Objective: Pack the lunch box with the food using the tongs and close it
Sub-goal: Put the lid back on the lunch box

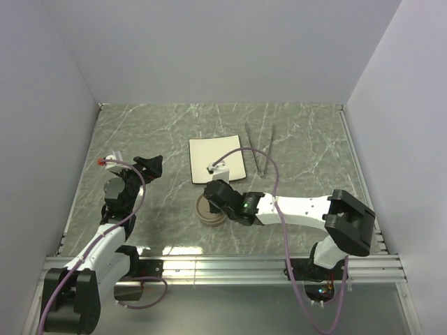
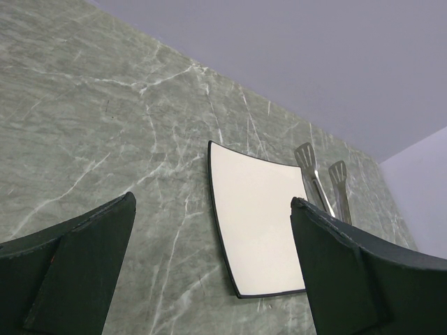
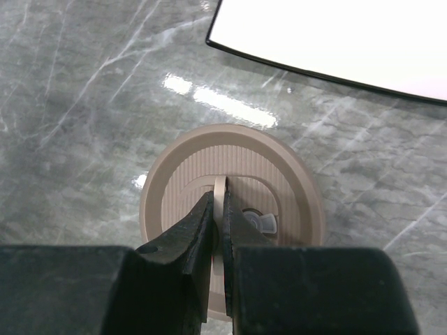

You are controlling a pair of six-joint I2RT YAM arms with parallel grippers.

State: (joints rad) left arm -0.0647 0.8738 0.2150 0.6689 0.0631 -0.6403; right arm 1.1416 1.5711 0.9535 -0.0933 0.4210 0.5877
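Note:
The lunch box [image 1: 205,213] sits at the table's middle near side, topped by its round brown lid [image 3: 230,157]. My right gripper [image 3: 218,200] is shut on the lid's thin upright handle [image 3: 221,187]; in the top view that right gripper [image 1: 216,199] is directly over the box. The tin under the lid is hidden in the right wrist view. The tongs [image 1: 260,150] lie on the table right of the white plate, also seen as the tongs [image 2: 318,174]. My left gripper [image 2: 213,201] is open and holds nothing, off to the left [image 1: 150,166]. No food is in view.
A white square plate [image 1: 217,159] with a dark rim lies just beyond the box, its surface bare; it shows as the plate [image 2: 262,223] and the plate [image 3: 335,35]. Grey walls enclose the marble table [image 1: 307,153] on three sides.

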